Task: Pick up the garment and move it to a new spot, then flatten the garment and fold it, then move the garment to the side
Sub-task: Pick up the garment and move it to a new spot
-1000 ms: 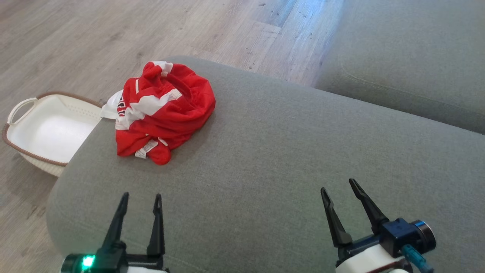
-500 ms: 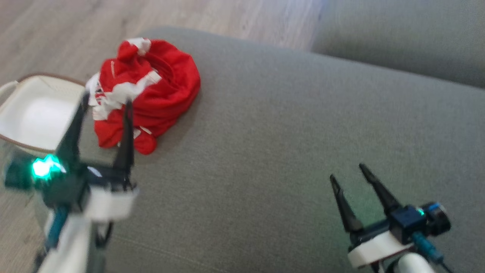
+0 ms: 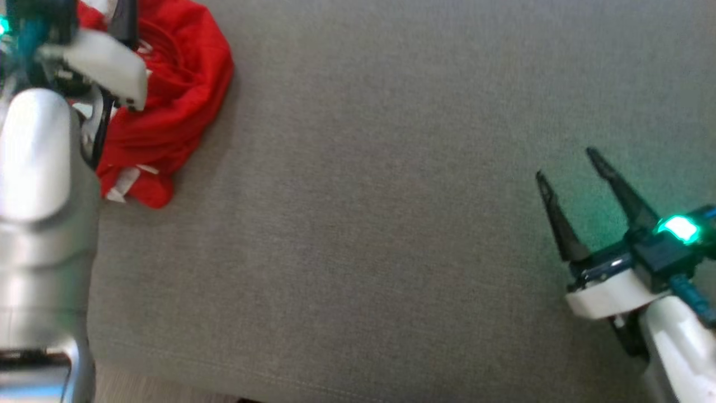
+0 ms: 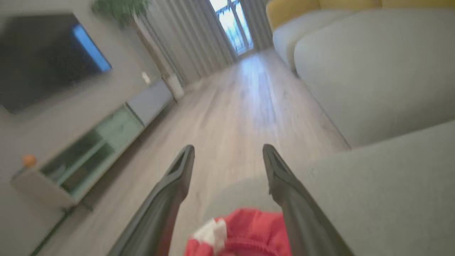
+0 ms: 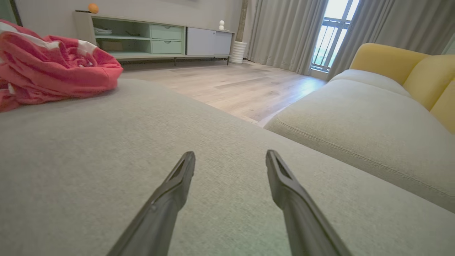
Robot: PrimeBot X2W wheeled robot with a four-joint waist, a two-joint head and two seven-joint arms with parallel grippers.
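Observation:
The garment is a crumpled red and white heap at the far left of the grey cushion. My left arm reaches over it in the head view and hides its left part. In the left wrist view my left gripper is open, its fingers pointing nearly level out over the garment's top, with nothing held. My right gripper stands open and empty over bare cushion at the right, far from the garment. The right wrist view shows my right gripper low over the cushion and the garment at the far left.
A second grey sofa seat with yellow back cushions lies to the right across a strip of wood floor. A low green and white cabinet stands along the far wall.
The head camera has tilted down, so the whole picture has shifted. My left arm has reached forward from the near edge to over the garment. Both grippers have stayed open.

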